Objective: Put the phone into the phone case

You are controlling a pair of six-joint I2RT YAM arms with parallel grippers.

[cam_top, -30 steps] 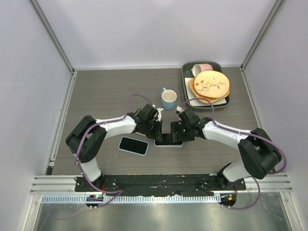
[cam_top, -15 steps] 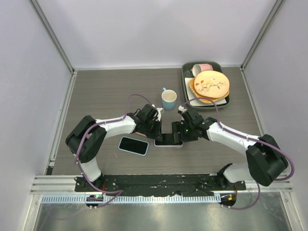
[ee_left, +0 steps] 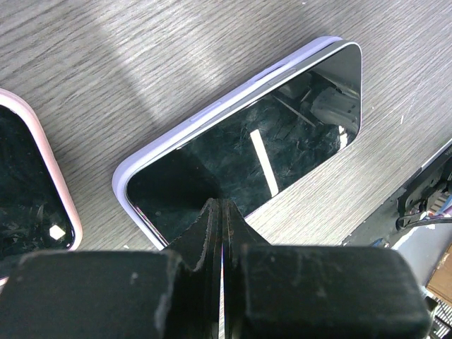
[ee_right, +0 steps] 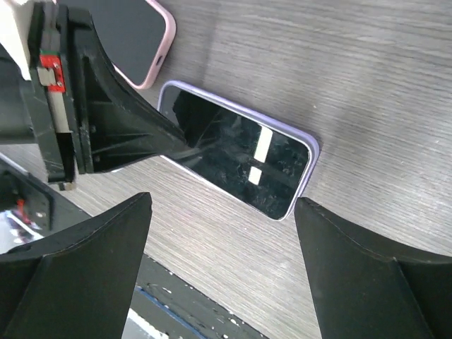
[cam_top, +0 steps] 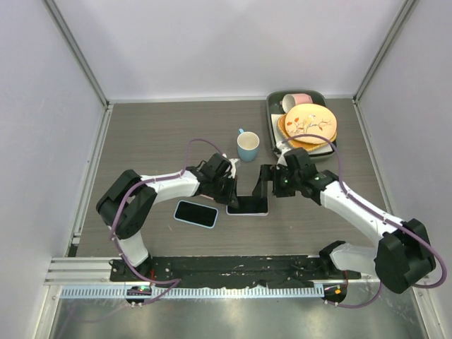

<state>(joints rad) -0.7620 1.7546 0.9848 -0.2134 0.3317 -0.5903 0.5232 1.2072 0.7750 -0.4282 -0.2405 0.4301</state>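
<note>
Nearest the arm bases, a second phone (cam_top: 195, 213) in a pale blue case lies flat on the table (cam_top: 141, 141). Just right of it we find the phone (cam_top: 248, 205) face up inside the lavender phone case (ee_left: 212, 111), flat at table centre; we cannot tell whether it is fully seated. The left gripper (ee_left: 217, 212) has its fingers pressed together, tips touching the screen at the phone's left end. The right gripper (cam_top: 266, 182) hovers by the phone's far edge, fingers spread wide, holding nothing. Farther back stands a blue mug (cam_top: 247, 145), then a tray (cam_top: 270, 116) with plates (cam_top: 309, 123).
</note>
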